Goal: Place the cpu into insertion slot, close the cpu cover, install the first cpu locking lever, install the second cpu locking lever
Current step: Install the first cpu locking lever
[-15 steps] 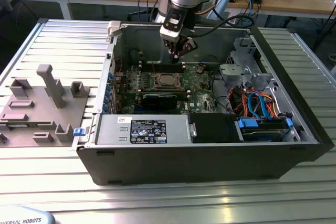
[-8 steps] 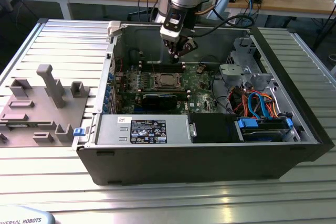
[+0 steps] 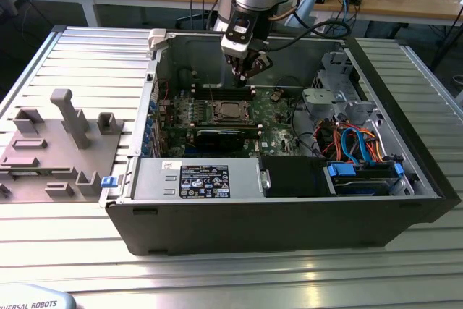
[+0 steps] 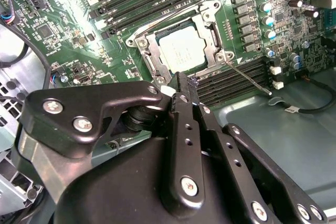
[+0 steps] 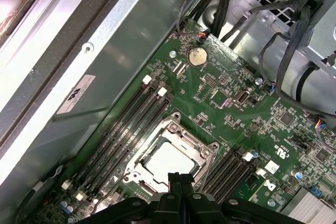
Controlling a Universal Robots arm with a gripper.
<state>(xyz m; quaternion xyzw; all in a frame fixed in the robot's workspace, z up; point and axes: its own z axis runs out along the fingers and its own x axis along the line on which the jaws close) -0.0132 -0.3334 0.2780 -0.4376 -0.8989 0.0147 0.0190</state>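
Hovering claw (image 4: pixel 182 80): fingers together, holding nothing.
cpu (image 4: pixel 181 51): square, flat, silver face up, framed by cpu cover (image 4: pixel 212 34), just beyond claw tips.
Writing: white printed sticker (image 5: pixel 76 94) on the case wall, apart from claw.

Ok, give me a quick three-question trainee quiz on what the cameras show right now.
1. True or false: the small dull-silver square cpu sits framed by the thin silvery metal cpu cover.
2. The black gripper holds: A the cpu, B a cable, C nothing.
3. Which lies nearer the exterior view's left: the grey plastic fixture or the blue cables?
Key: 1 true; 2 C; 3 the grey plastic fixture.
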